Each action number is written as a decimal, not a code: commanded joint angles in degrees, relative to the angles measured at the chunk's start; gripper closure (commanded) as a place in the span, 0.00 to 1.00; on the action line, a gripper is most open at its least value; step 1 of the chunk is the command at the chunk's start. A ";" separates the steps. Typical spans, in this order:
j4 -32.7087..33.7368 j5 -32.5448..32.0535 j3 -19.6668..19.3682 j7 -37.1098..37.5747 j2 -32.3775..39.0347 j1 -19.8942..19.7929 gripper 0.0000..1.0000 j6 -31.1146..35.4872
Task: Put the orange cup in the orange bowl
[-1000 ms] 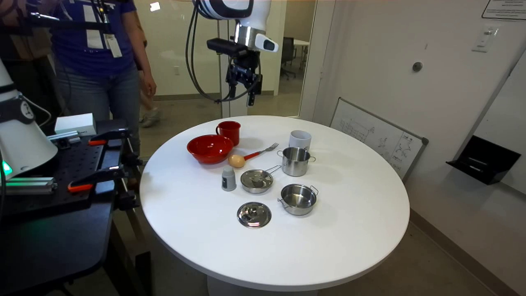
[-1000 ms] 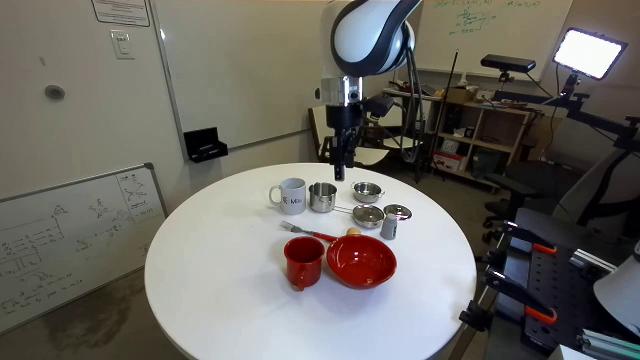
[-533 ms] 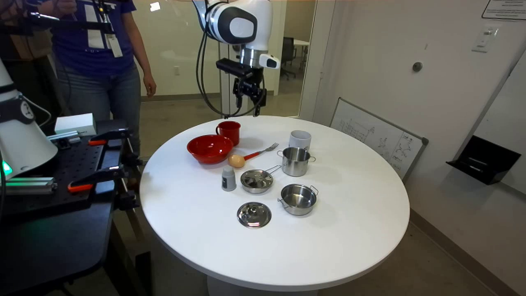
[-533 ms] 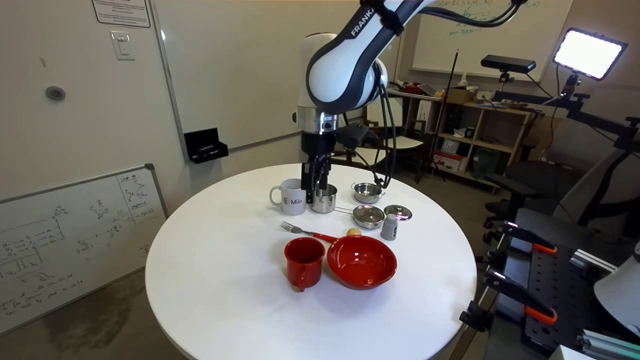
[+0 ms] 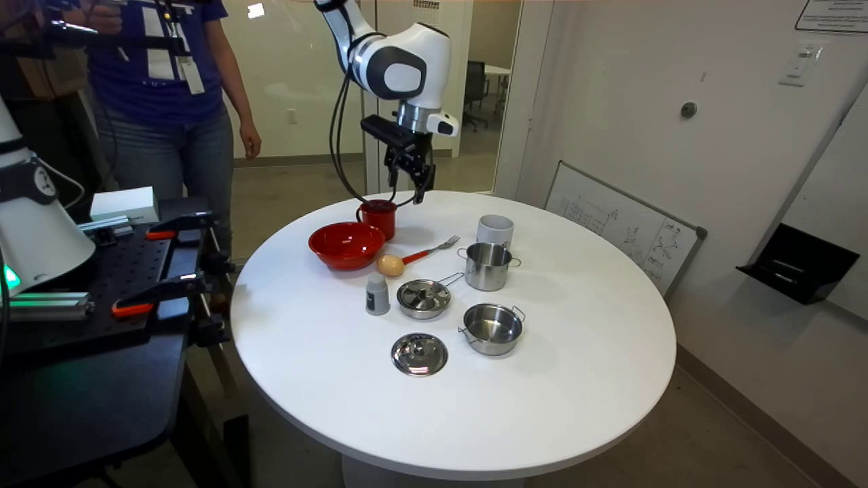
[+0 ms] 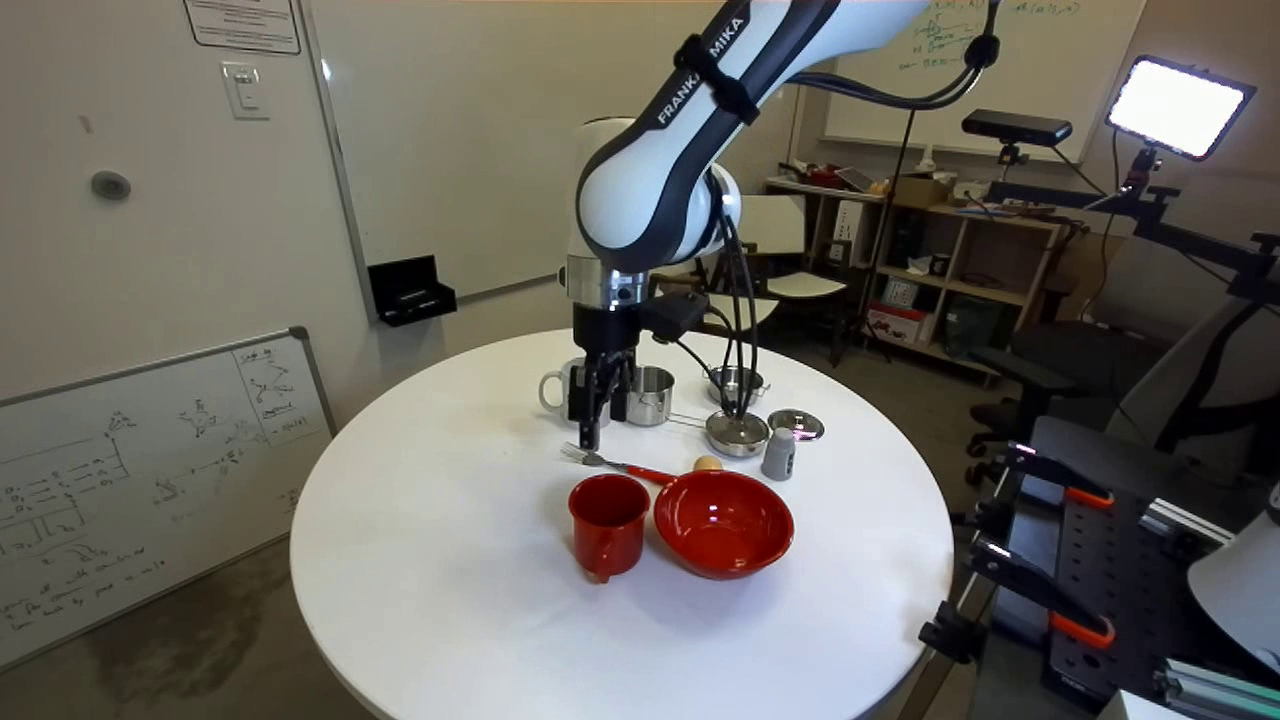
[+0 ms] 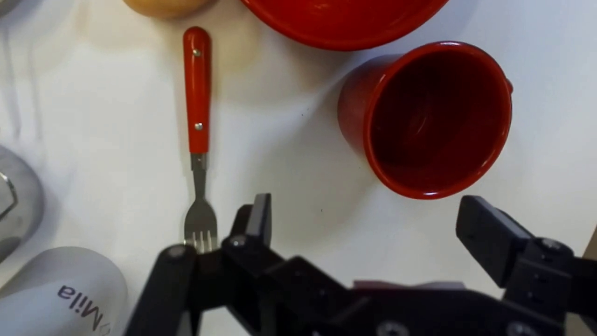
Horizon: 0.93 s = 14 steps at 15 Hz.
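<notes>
The orange cup [image 5: 378, 220], a red mug with a handle, stands upright on the round table in both exterior views [image 6: 610, 535]. The orange bowl [image 5: 347, 247], wide, red and glossy, sits right beside it [image 6: 725, 525]; its inside looks bare. In the wrist view the cup [image 7: 433, 121] lies ahead of the fingers and right of centre, and the bowl [image 7: 345, 23] is cut off by the top edge. My gripper [image 7: 366, 210] is open with nothing between its fingers. It hangs above the table, short of the cup, near the fork, in both exterior views [image 5: 407, 190] [image 6: 603, 428].
A fork with a red handle [image 7: 198, 93] lies beside the cup. An egg-like ball [image 5: 390, 265] touches or nearly touches the bowl. A white mug [image 5: 495, 230], a steel pot [image 5: 487, 268], a lidded pan [image 5: 424, 299], a low pot [image 5: 493, 330], a lid [image 5: 419, 354] and a grey shaker [image 5: 377, 295] stand around.
The arm has come down and moved across the table, from beyond the steel pots to over the fork, nearer the cup. The cup, bowl and other dishes have not moved.
</notes>
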 commanded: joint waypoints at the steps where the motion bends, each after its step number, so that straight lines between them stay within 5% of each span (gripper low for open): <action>1: 2.67 1.43 0.59 0.86 2.98 -0.09 0.00 -0.25; 14: 2.55 2.90 0.65 5.08 5.71 0.24 0.00 -2.38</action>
